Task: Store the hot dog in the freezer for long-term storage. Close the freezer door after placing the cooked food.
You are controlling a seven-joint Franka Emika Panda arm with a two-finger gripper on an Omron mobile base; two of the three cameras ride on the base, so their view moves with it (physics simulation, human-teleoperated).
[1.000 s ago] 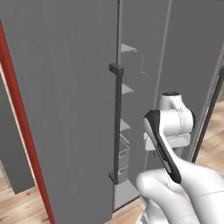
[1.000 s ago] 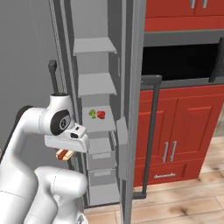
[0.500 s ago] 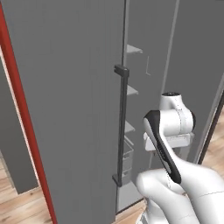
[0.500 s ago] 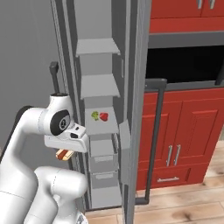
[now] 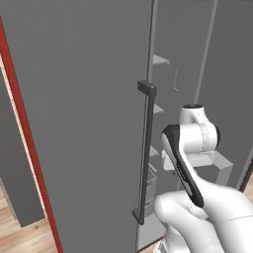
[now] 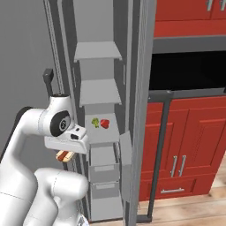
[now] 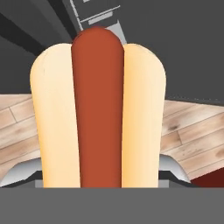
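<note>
You've got the hot dog (image 7: 97, 109) dead centre, upright in frame, v. close to the lens. Tan bun halves left & right, reddish sausage down the middle, its rounded end at top. The bottom end runs off behind the grey band, but you can see the gripper fingers either side of the bun just above it. Behind it: dark grey panels up top w/ a pale drawer front (image 7: 97, 14) just above the sausage tip; wood floor (image 7: 188, 135) on both sides lower down.
</note>
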